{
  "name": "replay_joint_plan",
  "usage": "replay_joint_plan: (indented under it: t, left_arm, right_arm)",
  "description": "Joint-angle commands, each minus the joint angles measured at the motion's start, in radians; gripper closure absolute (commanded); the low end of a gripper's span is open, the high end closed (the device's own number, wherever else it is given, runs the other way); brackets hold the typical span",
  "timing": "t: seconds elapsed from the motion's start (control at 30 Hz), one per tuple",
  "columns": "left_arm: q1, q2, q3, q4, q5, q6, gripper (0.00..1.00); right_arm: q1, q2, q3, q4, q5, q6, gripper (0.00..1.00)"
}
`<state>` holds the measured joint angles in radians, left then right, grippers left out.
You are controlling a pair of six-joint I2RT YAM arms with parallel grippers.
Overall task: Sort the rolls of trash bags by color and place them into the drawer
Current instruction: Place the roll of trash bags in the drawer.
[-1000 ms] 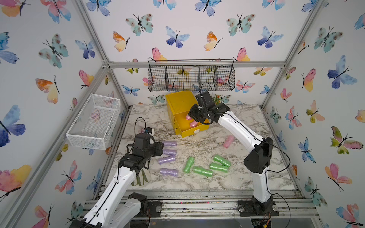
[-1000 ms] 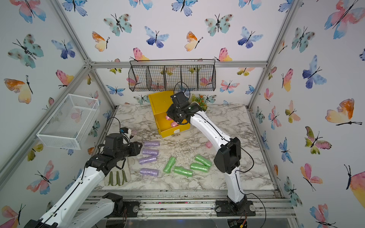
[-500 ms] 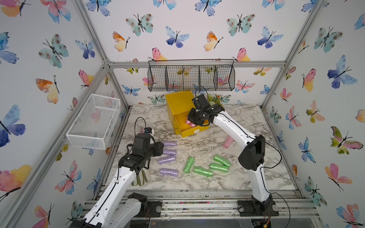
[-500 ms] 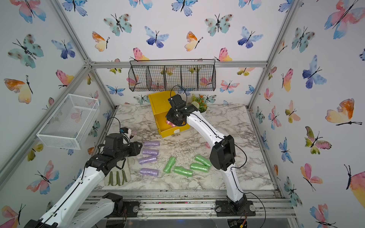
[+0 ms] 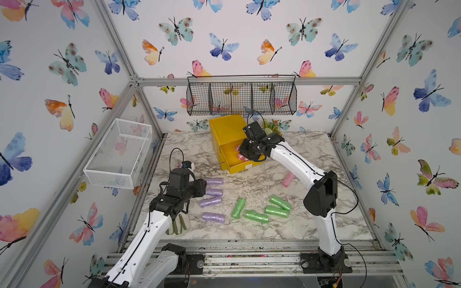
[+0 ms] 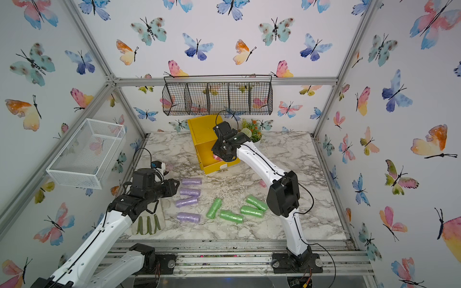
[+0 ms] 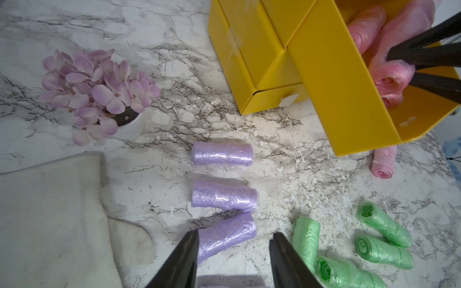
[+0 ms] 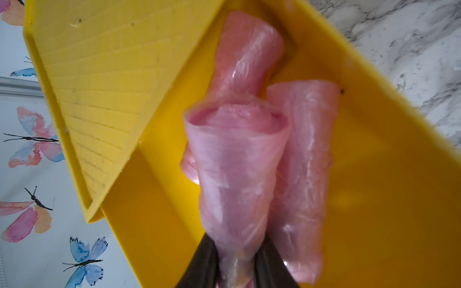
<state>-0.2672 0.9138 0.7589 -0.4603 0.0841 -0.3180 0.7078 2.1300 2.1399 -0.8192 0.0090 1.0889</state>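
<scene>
Nearest to us, at the lower left in a top view, a cream fabric glove (image 6: 148, 224) with green stripes lies flat on the marbled worktop (image 5: 249, 232), partly under the left arm. Just beyond it the left end effector (image 7: 234, 234) hangs with its jaws apart above the lilac rolls (image 5: 214, 192), four crinkly, glossy cylinders in a loose column left of centre; none is gripped. The four green rolls (image 5: 255, 216) lie clustered at centre, some touching. Behind the lilac rolls stands a small white pot of lilac flowers (image 7: 99, 92). Right of centre a loose pink roll (image 5: 288, 179) lies alone beside the right arm. Farther back stands the smooth yellow plastic drawer chest (image 5: 225, 129) with its open drawer (image 5: 237, 168) pulled towards us; the right arm hides part of the drawer in both top views. The right end effector (image 8: 237, 249) is clamped on one end of the held pink roll (image 8: 237, 174) over that drawer, where two pink rolls (image 8: 304, 174) lie side by side. To the right of the chest sits a green plant (image 6: 252, 129); a black wire basket (image 5: 240, 98) hangs on the back wall and a white mesh basket (image 5: 119, 152) on the left wall.
</scene>
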Motion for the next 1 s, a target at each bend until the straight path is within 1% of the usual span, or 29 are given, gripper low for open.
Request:
replay_joint_plan:
  t: [0.0,0.63,0.67,0.77,0.97]
  left_arm:
    - [0.007,-0.001,-0.006,0.014,0.022,0.011,0.49]
    - [0.022,0.000,-0.006,0.017,0.036,0.013,0.49]
    - [0.023,0.001,-0.005,0.017,0.037,0.013,0.49]
    - [0.025,0.000,-0.005,0.016,0.039,0.014,0.49]
    - [0.026,0.001,-0.006,0.017,0.039,0.014,0.49]
  right_arm:
    - [0.002,-0.013,-0.007,0.000,0.015,0.018,0.73]
    - [0.002,0.025,0.075,0.012,0.006,0.035,0.65]
    - [0.002,0.025,0.074,0.014,0.004,0.037,0.66]
    - [0.003,0.019,0.066,0.021,0.001,0.041,0.72]
    - [0.002,-0.025,0.004,0.052,0.011,0.067,0.74]
